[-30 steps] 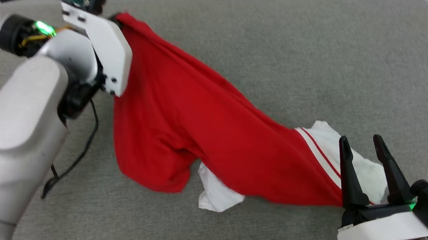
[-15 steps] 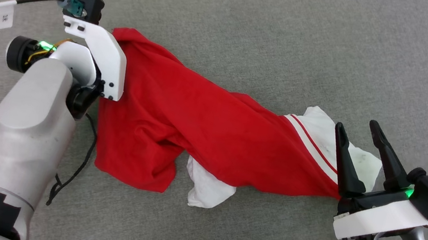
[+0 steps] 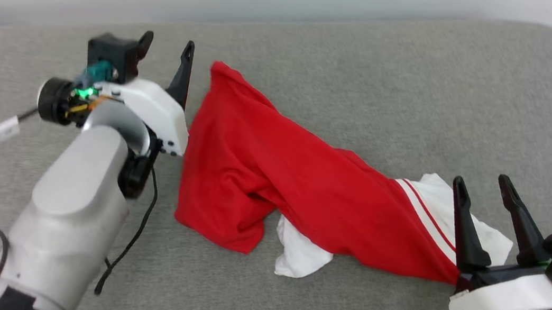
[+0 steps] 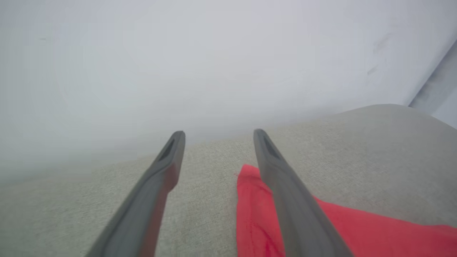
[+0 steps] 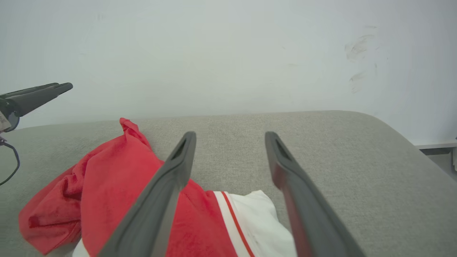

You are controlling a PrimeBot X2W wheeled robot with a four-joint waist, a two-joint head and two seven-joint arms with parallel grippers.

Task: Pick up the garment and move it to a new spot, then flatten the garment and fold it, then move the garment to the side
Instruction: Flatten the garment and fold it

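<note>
On the grey cushion (image 3: 371, 82), my left gripper (image 3: 166, 45) stands spread and empty beside the garment's (image 3: 273, 176) red corner, seemingly clear of it. The garment lies bunched diagonally mid-cushion, set down, I judge, for flattening; a black cable (image 3: 134, 240) dangles near its hem. My right gripper (image 3: 481, 182), spread and empty, hovers at the white sleeve (image 3: 434, 189).

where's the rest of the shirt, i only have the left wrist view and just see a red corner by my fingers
Observer: The shirt lies bunched in a long strip across the grey cushion, running toward the right gripper.
Operator: is the right one holding it
Observer: No, its fingers are spread open, with the white sleeve lying below them.
Operator: other sleeve showing
Observer: A white fold pokes out from under the red cloth on the near side.
</note>
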